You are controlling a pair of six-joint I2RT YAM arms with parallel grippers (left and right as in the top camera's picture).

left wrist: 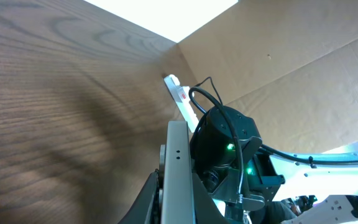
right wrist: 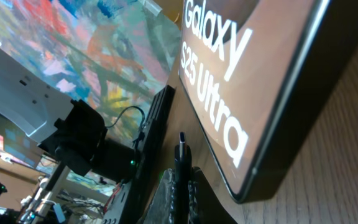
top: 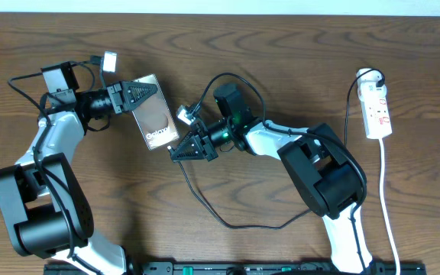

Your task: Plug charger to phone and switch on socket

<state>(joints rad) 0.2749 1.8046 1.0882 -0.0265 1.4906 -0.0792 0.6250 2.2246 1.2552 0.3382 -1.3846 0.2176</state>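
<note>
The phone, dark brown with white "Galaxy" lettering, is held at its upper end by my left gripper, which is shut on it. In the left wrist view the phone's edge runs between the jaws. My right gripper is shut on the charger plug tip, just below the phone's lower end; tip and phone are apart. The black charger cable loops across the table. The white socket strip lies far right.
The socket's white cord runs down the right side of the wooden table. In the left wrist view the socket and the right arm's camera block lie ahead. Thick black arm cables hang near both wrists.
</note>
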